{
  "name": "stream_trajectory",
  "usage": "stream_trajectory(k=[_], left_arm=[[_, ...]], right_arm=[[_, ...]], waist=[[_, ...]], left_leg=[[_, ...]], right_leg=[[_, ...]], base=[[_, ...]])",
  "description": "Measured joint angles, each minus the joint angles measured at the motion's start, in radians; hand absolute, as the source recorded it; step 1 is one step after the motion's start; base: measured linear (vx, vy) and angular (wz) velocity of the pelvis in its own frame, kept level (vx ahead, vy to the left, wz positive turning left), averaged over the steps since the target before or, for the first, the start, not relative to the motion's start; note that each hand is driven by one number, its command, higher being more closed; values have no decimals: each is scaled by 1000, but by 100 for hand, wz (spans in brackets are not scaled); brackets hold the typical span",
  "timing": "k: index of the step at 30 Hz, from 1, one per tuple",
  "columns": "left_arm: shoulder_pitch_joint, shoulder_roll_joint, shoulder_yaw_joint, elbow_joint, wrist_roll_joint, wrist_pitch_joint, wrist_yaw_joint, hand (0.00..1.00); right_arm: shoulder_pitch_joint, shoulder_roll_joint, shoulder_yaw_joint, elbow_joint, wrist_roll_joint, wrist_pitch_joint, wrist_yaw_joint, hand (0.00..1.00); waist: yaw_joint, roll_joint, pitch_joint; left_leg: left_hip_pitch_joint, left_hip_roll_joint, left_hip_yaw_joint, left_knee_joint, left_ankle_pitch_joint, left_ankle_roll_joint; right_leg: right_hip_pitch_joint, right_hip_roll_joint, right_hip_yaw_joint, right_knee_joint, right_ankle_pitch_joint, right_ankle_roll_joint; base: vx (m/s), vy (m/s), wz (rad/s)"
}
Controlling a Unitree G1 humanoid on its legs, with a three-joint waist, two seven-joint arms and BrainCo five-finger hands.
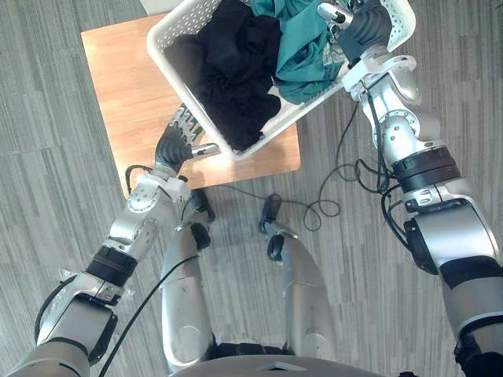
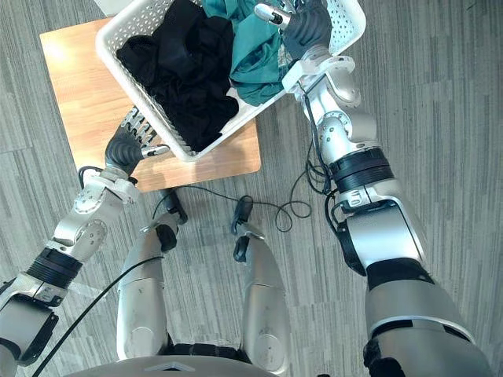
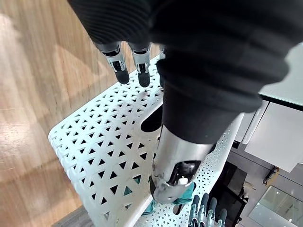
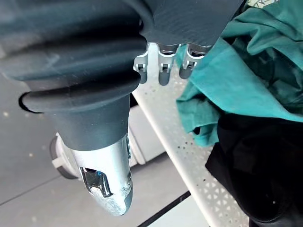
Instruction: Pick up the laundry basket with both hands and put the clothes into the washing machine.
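The right hand (image 1: 363,27) reaches over the laundry basket's (image 3: 104,151) rim with its fingers half hidden, but it is open; the left hand (image 1: 179,137) presses straight fingers against the lattice wall beside a handle slot (image 3: 151,124); black clothes (image 1: 236,71) and teal clothes (image 1: 302,43) lie between the hands, over a wooden table (image 1: 130,94).

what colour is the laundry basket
The basket is white; the left wrist view shows it best.

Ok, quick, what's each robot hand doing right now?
Left robot hand: open, pressed against the white laundry basket wall.
Right robot hand: at the basket's rim; open.
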Motion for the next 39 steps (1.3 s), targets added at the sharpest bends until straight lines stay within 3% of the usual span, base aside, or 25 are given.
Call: stream_trajectory(k=[2,7,11,17,22,24,27,30,35,39], left_arm=[[8,1,2,0,0,0,-6,0],[12,1,3,-1,-1,0,-11,0],[23,-1,13,-3,0,-1,-4,0],[59,-42,94,-15,1,-2,10,0],[71,-79,122,-26,1,-3,15,0],[74,-84,121,-26,1,-3,15,0],[81,-95,122,-26,2,-4,18,0],[91,-113,123,-34,2,-4,27,0],[116,-149,145,-41,23,-4,25,0],[127,-170,156,-43,42,-4,3,0]], right_arm=[[0,-19,11,0,-7,1,0,0],[-9,-74,11,7,-146,0,-11,0],[-50,-97,-19,1,-153,-7,-52,0],[-99,-137,-123,-63,-157,-70,-119,0],[-116,-145,-155,-68,-203,-72,-162,0],[-145,-145,-150,-24,-280,-67,-165,0],[-230,-148,-89,120,-398,-30,-160,0],[-296,-149,-15,223,-449,5,-152,0],[-434,-155,211,493,-542,54,-96,0],[-487,-171,398,642,-550,80,-51,0]], waist=[[-1,1,0],[4,1,0],[1,1,0],[7,1,0],[8,1,0],[8,1,0],[9,2,0],[9,3,0],[19,7,1],[19,13,0]], left_leg=[[-4,2,-3,9,-5,2],[-9,3,-3,14,-8,4],[-14,4,-4,14,-8,4],[-26,8,-6,19,-8,4],[-26,9,-7,19,-8,4],[-26,9,-7,16,-7,3],[-29,6,-8,2,1,0],[-39,-7,-8,-29,19,0],[-70,-16,-7,-52,33,1],[-69,-23,-7,-68,37,-2]], right_leg=[[0,0,0,1,0,0],[-2,0,-1,1,0,0],[-5,1,-3,-1,0,0],[-16,5,-4,1,1,-1],[-18,6,-5,5,0,-1],[-19,5,-8,5,-2,-3],[-21,3,-19,-4,-5,-7],[-33,-2,-26,-19,5,-12],[-64,-3,-27,-25,21,-13],[-65,-4,-27,-36,21,-13]], base=[[0,0,0],[25,4,0],[35,-6,0],[44,-10,-2],[8,-3,0],[0,0,0],[27,-12,5],[34,-8,7],[72,-16,2],[57,-18,2]])
